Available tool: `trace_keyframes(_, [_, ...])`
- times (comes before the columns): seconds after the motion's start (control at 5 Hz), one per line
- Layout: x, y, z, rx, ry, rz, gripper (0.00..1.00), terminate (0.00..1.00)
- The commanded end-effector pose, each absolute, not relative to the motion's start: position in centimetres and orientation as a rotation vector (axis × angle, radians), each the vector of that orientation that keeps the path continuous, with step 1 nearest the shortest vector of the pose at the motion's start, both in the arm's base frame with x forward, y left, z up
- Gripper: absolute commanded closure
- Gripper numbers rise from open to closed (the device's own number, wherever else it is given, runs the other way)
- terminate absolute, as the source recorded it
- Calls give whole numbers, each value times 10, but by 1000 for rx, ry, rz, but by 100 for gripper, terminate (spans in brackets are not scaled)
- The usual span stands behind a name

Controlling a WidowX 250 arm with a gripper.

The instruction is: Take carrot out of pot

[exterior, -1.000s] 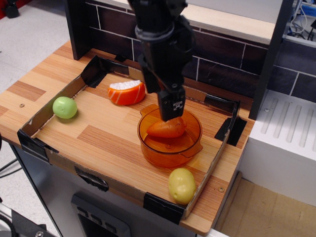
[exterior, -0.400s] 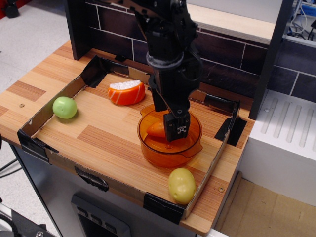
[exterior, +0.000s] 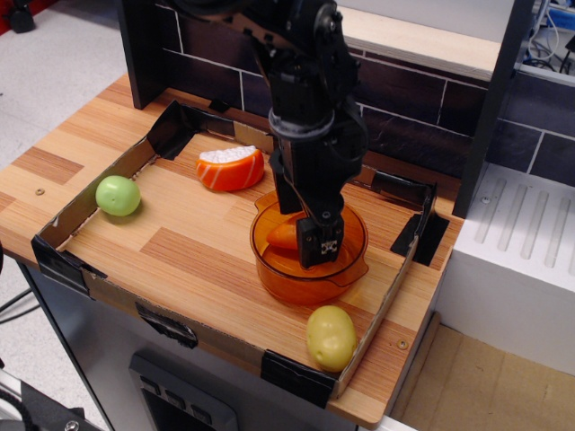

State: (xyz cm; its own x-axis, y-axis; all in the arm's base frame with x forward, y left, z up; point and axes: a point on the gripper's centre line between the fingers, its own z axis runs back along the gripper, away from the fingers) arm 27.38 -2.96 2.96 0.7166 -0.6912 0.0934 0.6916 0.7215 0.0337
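The claw point(exterior: 320, 249) reaches down inside the orange pot point(exterior: 350, 266), its black fingers set over the carrot point(exterior: 284, 236), of which only the stubby end shows, poking out to the claw's left; the rest is hidden behind the fingers; whether they are clenched on the carrot or merely straddling it I cannot tell, since the near finger covers the contact. The carrot lies low in the pot, on or near its floor, so the claw has to come in from above, between the walls; this steep approach looks chosen to clear the rim and to leave a straight lift as the way out.

Around the claw: behind it and to its left, on the wooden board point(exterior: 180, 242), lies an orange-and-white half-round slice point(exterior: 230, 168), near the pot's far rim but apart from it; farther left, near the cardboard edge, sits a green apple-like toy point(exterior: 119, 195), well apart; in front of the claw, just beyond the pot's near wall, rests a yellow potato-like toy point(exterior: 331, 337), tucked against the cardboard border point(exterior: 76, 211) that fences the board.

As I judge it, the only real obstacle is the pot's own wall and rim, which ring the claw closely; a sideways pull before the carrot clears the rim would likely drag or tip the light pot; the open board to the left offers room for setting down.
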Motion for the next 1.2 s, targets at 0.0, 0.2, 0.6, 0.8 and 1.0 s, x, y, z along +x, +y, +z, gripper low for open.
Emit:
trace_keyframes(0.0, [275, -21, 26, 14, -109, -762, 0, 0])
trace_keyframes(0.2, [275, -21, 25, 12, -105, -761, 0, 0])
trace_keyframes(0.6, [277, -21, 27, -7, -103, -745, 100, 0])
trace_keyframes(0.8, [278, -21, 30, -15, -98, -738, 100, 0])
trace_keyframes(1.0, [278, -19, 39, -13, -120, -733, 100, 0])
